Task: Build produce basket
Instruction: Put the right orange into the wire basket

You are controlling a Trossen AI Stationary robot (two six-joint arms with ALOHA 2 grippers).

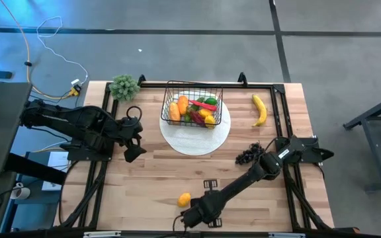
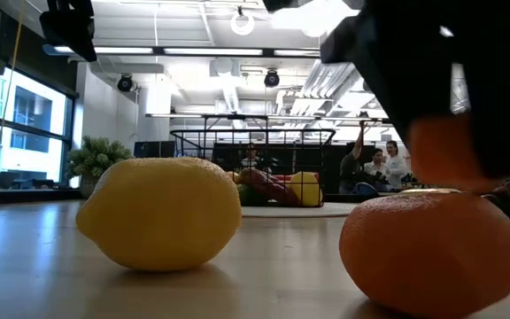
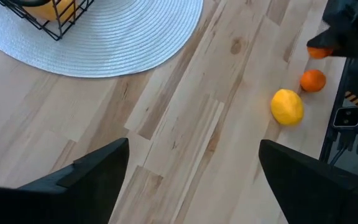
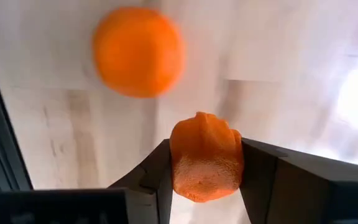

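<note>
The black wire basket stands on a round white mat at the table's far middle, with several toy fruits and vegetables inside. A yellow lemon and a round orange fruit lie near the table's front edge. Beside them my right gripper points down, shut on a small rough orange piece. A banana and dark grapes lie on the right. My left gripper hangs open above the table's left side, nothing between its fingers. My right gripper pinches the orange piece between its two fingers, one on each of its opposite sides. The fingers come from above, pointing down. The piece sits lifted clear of the table, just above and beside the round orange fruit.
A small green plant stands at the far left corner. Black frame rails run along the table's far and right sides. Bare wood lies between the mat and the lemon. People sit in the room beyond the table.
</note>
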